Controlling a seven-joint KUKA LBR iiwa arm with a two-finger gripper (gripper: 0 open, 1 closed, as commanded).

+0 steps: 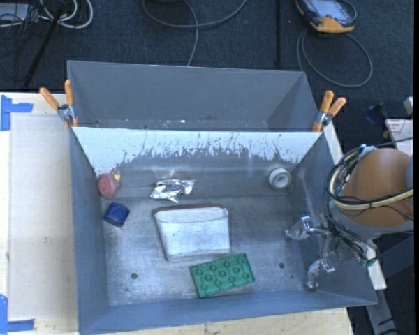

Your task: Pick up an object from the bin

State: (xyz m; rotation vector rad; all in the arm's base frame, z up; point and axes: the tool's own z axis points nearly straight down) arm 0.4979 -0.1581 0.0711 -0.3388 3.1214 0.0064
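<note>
My gripper [306, 255] hangs low by the right wall of the bin [195, 96], towards the front right corner, fingers [298, 230] spread apart over bare floor. The nearest thing is a green studded plate [222, 275], lying flat by the front edge, to my left and apart from me. A grey ring [279, 179] sits near the back right corner. A white box [193, 232] lies mid-bin with crumpled foil [172, 189] behind it. By the left wall lie a blue block [116, 214] and a pink lump [109, 183].

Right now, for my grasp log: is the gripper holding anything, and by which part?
Nothing is held. The gripper stands open and empty by the bin's right wall.
</note>
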